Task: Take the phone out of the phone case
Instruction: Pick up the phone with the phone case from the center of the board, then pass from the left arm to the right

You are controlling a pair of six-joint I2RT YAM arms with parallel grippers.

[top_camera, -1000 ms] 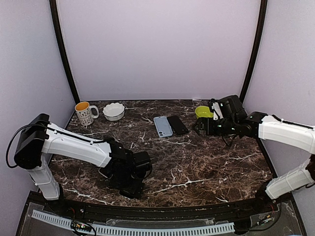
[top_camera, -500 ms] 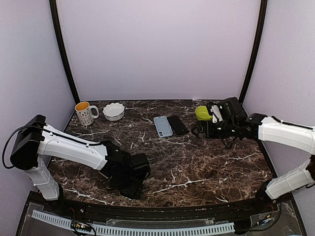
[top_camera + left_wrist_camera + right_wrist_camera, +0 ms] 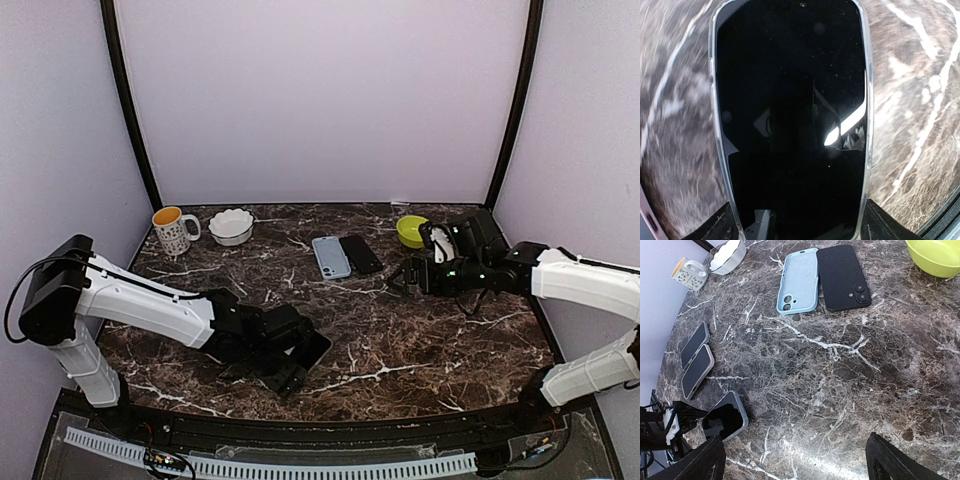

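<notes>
left tool clasps the phone by its sides; likely slick and rigid; peel its pliable case at a corner; right tool released.

A phone fills most of the view, its black glass facing the camera, with a small bright glint on the screen. A clear phone case rims both long sides and the rounded top corners. At the bottom, the left pincer has a dark finger against each long side. Behind lies the brown, white-veined marble bench, blurred on the left.
</notes>
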